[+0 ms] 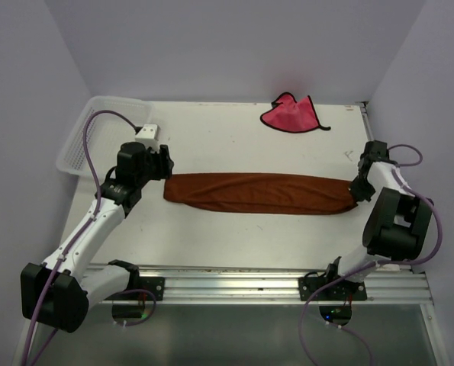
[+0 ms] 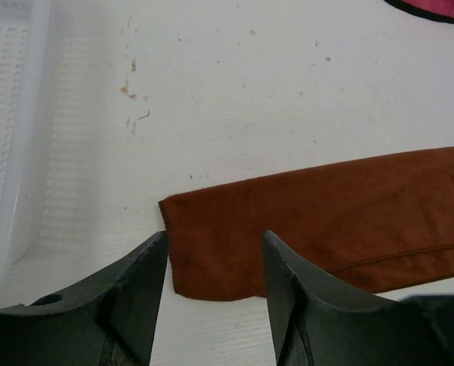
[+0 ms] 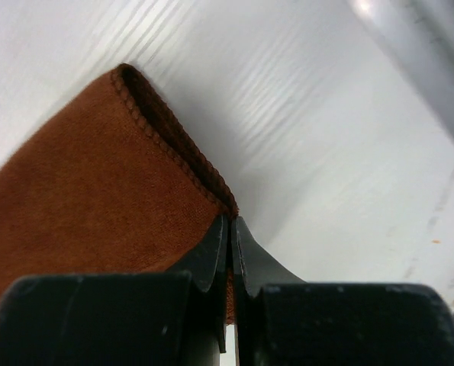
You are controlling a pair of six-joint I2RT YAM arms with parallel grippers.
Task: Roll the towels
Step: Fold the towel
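Under pale walls, white counter [image 1: 234, 244]. Across its middle, rust-orange-brown fuzzy towel [image 1: 261, 193], folded into a long narrow strip, lying left to right. Step in hand, by the look of it: starting the roll from the right end. To do it well: keep the pinched end low and square to the strip, turn it over onto the cloth in a tight first wrap, avoid pulling sideways and skewing the fold. Probably worth pinning the far end flat against dragging. At the strip's right end, right pincer [image 3: 231, 229]: clenched on the middle of the end edge, stitched hem running up from the fingertips. At the left end, left pincer [image 2: 215, 248]: part open, grasping nothing, poised over the cloth's corner; not touching it. Farther back on the counter, well apart, bright pink-red towel [image 1: 290, 114] with dark edging, crumpled, not yet rolled. At the back left, white plastic mesh basket [image 1: 85, 141].
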